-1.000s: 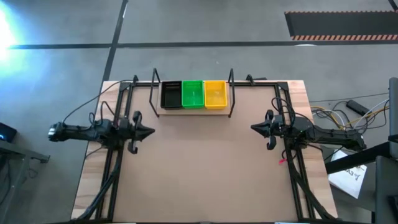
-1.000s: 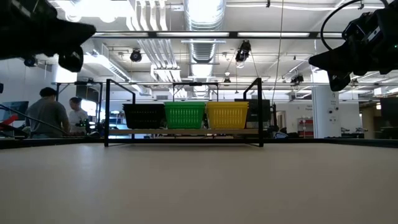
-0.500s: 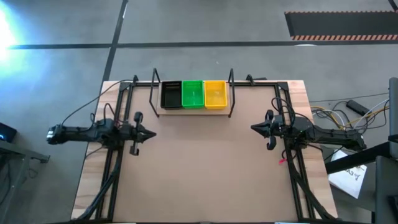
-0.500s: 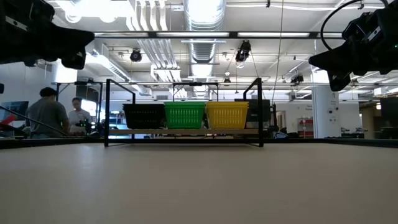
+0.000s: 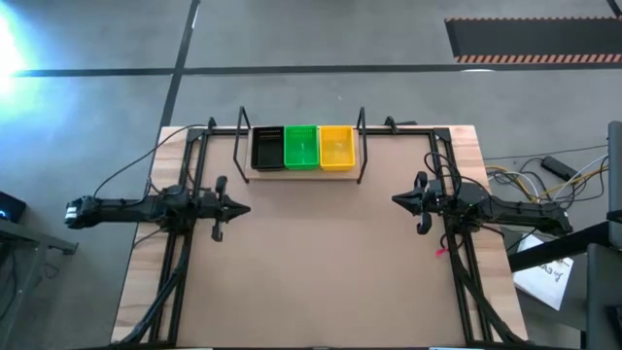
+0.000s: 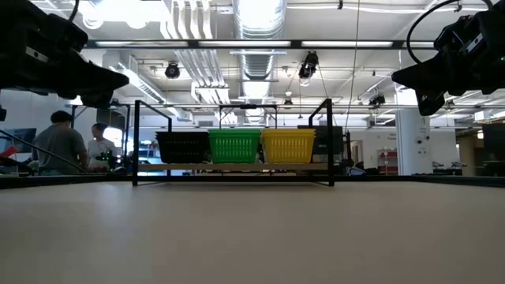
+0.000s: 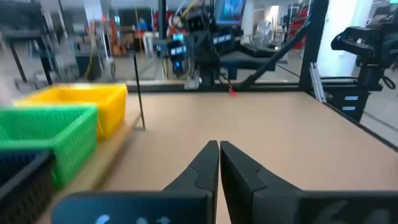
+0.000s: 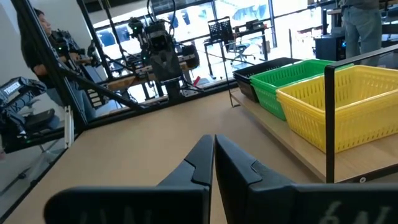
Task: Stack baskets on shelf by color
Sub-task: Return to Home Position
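Observation:
A black basket (image 5: 267,148), a green basket (image 5: 300,147) and a yellow basket (image 5: 336,148) stand side by side on the light-wood shelf (image 5: 303,171) at the table's far edge; whether each is a stack I cannot tell. They also show in the low view as black (image 6: 182,147), green (image 6: 234,146) and yellow (image 6: 288,145). My left gripper (image 5: 243,208) is shut and empty above the table's left side. My right gripper (image 5: 396,200) is shut and empty above the right side. Both are far from the baskets.
Black arm frames run along the table's left (image 5: 180,253) and right (image 5: 457,262) sides. The shelf's black wire uprights (image 5: 362,146) stand at its ends. The tan tabletop (image 5: 311,262) spreads between the arms. People (image 6: 59,146) stand in the room behind.
My left gripper has gone a little toward the table's near edge and right, staying shut and empty. The baskets have not moved.

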